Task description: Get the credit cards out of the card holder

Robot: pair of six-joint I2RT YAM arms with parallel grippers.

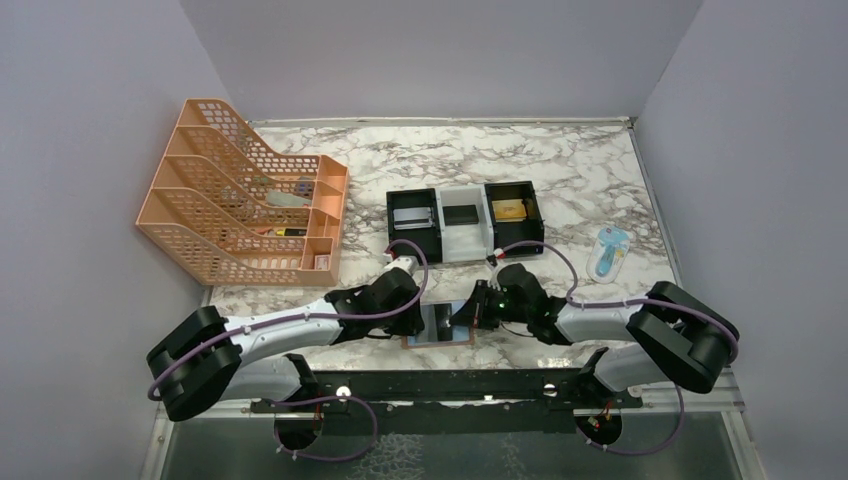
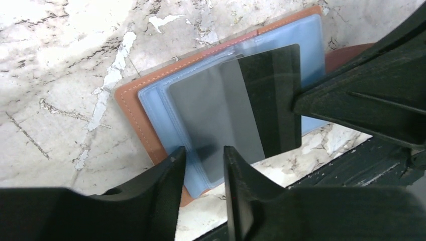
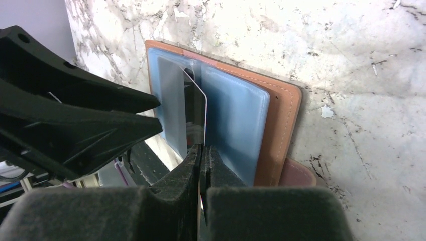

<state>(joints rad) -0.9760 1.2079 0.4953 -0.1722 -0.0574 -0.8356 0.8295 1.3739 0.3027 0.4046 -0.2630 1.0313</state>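
Right end effector (image 3: 202, 149): pinching black credit card (image 3: 197, 113) to draw it from card holder (image 3: 282, 120). Left end effector (image 2: 203, 158): spread at holder's edge, moving and still opening.

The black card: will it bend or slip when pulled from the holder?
Probably stiff: the black card stands straight, on edge, in the shut jaws of the right gripper. Possibly slippery: its face looks glossy.

One card holder (image 2: 131, 108) and one black card (image 2: 274, 100) are counted. One tray (image 1: 415, 247) and one orange rack (image 1: 215, 255) are seen.
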